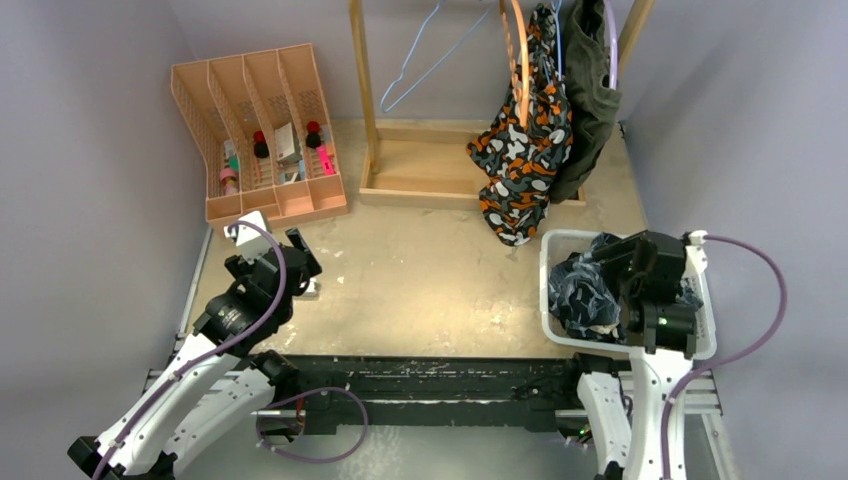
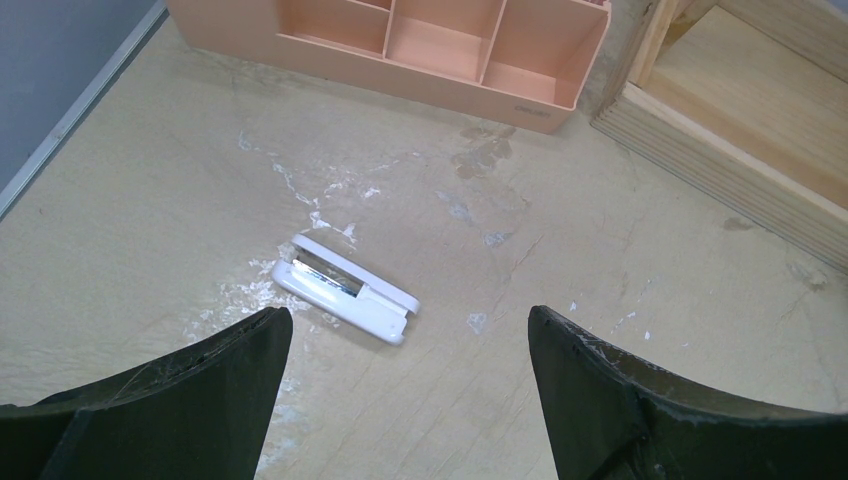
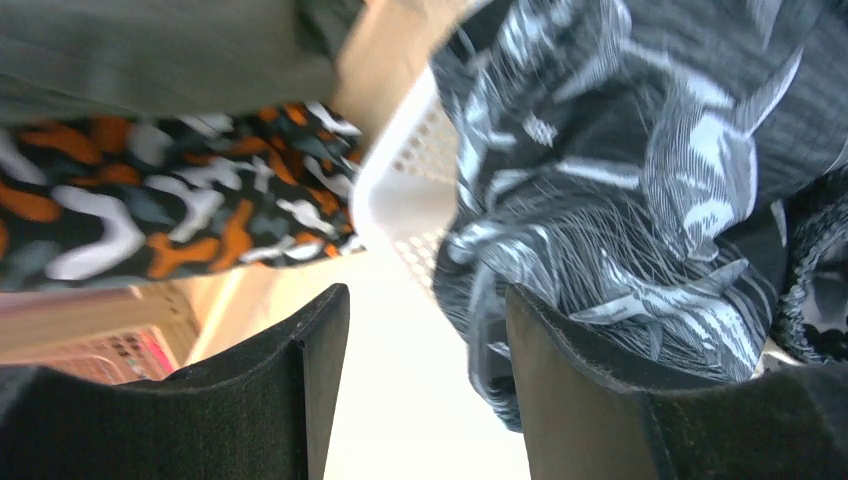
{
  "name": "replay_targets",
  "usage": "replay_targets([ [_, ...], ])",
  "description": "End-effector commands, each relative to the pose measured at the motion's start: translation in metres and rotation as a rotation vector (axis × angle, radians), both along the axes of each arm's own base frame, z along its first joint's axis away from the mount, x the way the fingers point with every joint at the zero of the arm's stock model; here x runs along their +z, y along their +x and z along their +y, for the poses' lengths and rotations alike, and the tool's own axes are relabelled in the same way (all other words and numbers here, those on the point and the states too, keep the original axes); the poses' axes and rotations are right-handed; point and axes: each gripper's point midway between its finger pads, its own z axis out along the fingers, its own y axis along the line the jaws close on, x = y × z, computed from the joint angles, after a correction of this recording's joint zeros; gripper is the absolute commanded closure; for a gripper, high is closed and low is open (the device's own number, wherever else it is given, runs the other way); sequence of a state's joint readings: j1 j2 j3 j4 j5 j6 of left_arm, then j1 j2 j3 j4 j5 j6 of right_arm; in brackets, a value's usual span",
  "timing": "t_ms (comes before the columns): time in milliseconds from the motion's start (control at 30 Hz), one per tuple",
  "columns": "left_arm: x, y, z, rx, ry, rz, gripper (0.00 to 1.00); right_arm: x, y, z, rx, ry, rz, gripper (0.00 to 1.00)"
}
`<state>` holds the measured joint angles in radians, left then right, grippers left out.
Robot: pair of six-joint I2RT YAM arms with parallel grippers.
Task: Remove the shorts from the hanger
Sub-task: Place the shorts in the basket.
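The orange-white-black camouflage shorts (image 1: 520,150) hang on an orange hanger (image 1: 520,50) on the rack. The olive green shorts (image 1: 590,90) hang next to them on the right. The dark blue-grey patterned shorts (image 1: 578,290) lie in the white basket (image 1: 548,262). My right gripper (image 1: 608,265) hovers over the basket's left part, open and empty (image 3: 425,300), with the patterned shorts (image 3: 640,170) beside its right finger. Black fabric (image 3: 818,260) shows at the far right of the right wrist view. My left gripper (image 1: 300,252) is open and empty (image 2: 410,315) well above the table.
An empty light blue hanger (image 1: 420,60) hangs on the wooden rack (image 1: 365,110). A peach desk organizer (image 1: 260,130) with small items stands at the back left. A small white stapler-like object (image 2: 345,290) lies just ahead of my left gripper.
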<state>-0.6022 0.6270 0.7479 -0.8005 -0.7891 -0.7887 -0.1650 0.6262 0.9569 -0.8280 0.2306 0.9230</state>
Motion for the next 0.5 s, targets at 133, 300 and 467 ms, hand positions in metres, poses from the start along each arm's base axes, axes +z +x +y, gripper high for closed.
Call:
replay_targets([
  [133,0.010,0.004,0.002,0.013,-0.009,-0.042,0.12,-0.115,0.013,0.038,0.094,0.246,0.213,0.44],
  [300,0.010,0.004,0.001,0.012,-0.009,-0.040,0.12,-0.115,0.015,0.024,0.026,0.218,0.286,0.43],
  [467,0.010,0.004,0.001,0.012,-0.009,-0.040,0.12,-0.032,0.023,0.001,0.015,0.057,0.167,0.40],
])
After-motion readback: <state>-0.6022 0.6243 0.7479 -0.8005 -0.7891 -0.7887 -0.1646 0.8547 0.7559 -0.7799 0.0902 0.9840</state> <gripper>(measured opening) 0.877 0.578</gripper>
